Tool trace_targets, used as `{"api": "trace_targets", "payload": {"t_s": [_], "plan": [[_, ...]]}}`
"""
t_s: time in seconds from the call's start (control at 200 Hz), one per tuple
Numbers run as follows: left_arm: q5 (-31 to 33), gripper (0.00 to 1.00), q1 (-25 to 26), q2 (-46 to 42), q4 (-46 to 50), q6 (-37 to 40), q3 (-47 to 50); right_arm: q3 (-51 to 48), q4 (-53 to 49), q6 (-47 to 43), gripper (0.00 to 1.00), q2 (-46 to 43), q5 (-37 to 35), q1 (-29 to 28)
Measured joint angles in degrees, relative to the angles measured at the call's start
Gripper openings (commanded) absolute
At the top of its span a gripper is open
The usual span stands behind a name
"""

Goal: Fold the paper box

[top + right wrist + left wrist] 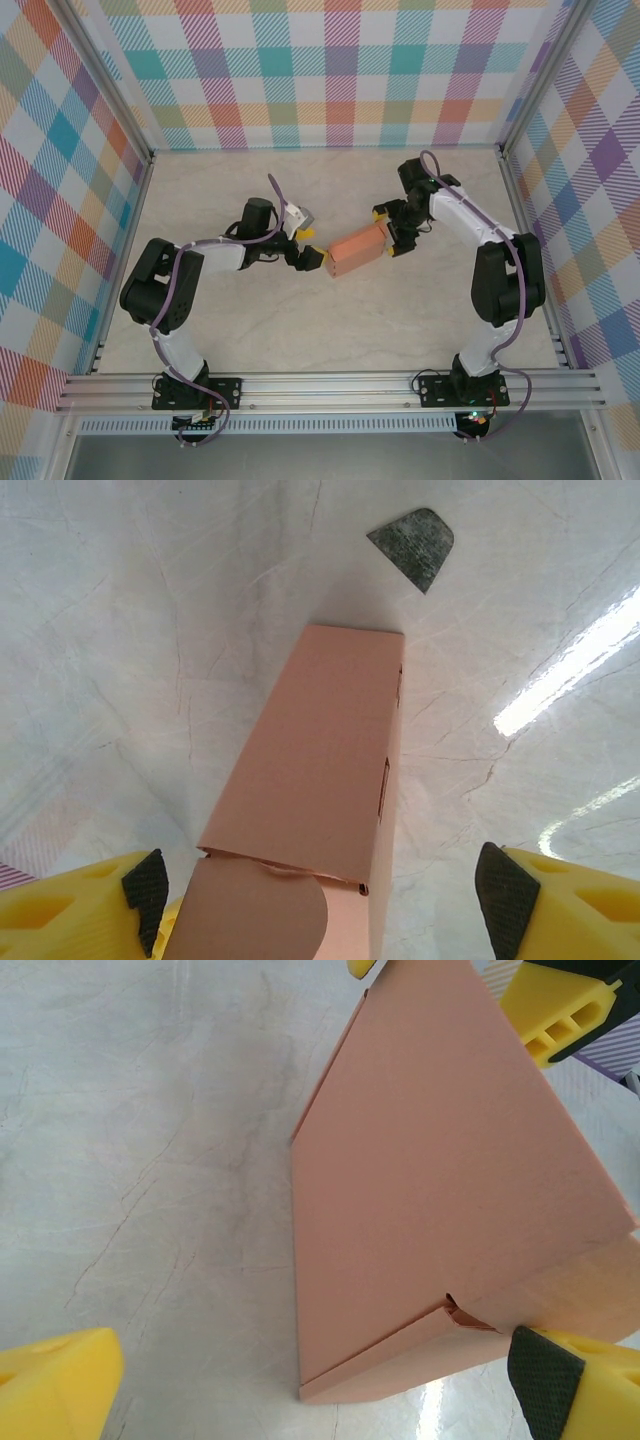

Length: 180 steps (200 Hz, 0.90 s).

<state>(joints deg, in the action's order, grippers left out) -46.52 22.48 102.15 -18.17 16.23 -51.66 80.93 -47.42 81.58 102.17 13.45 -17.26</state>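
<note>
Left gripper (312,246): spread wide, one pad (540,1380) touching the paper box (440,1210).
Right gripper (387,232): opened wide astride the opposite end.
Location: folded box is laid on the table (300,330) between both grippers.

The paper box (440,1190) is cut off at 3 o'clock in the left wrist view; its rounded flap (250,915) is cropped at 6 o'clock in the right wrist view; overhead, contact by the left gripper (311,247) is too small to tell.

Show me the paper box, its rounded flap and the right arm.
paper box (357,250): top view, its upper face.
rounded flap (250,912): right wrist view, flap's centre.
right arm (505,280): top view, black elbow.
</note>
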Motion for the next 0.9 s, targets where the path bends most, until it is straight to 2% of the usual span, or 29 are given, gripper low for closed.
{"api": "trace_targets", "payload": {"t_s": [0.225, 0.48, 0.9], "plan": [[-0.17, 1.0, 0.02, 0.0, 0.02, 0.0, -0.04, -0.5, 1.01, 0.02, 0.75, 0.0, 1.22, 0.09], [-0.17, 1.0, 0.76, 0.0, 0.0, -0.22, -0.04, -0.5, 1.49, 0.46, 0.62, 0.0, 1.66, -0.09], [-0.22, 1.0, 1.97, 0.0, -0.02, -1.05, -1.68, -0.5, 1.49, 0.61, 0.56, 0.0, 1.33, -1.09]]}}
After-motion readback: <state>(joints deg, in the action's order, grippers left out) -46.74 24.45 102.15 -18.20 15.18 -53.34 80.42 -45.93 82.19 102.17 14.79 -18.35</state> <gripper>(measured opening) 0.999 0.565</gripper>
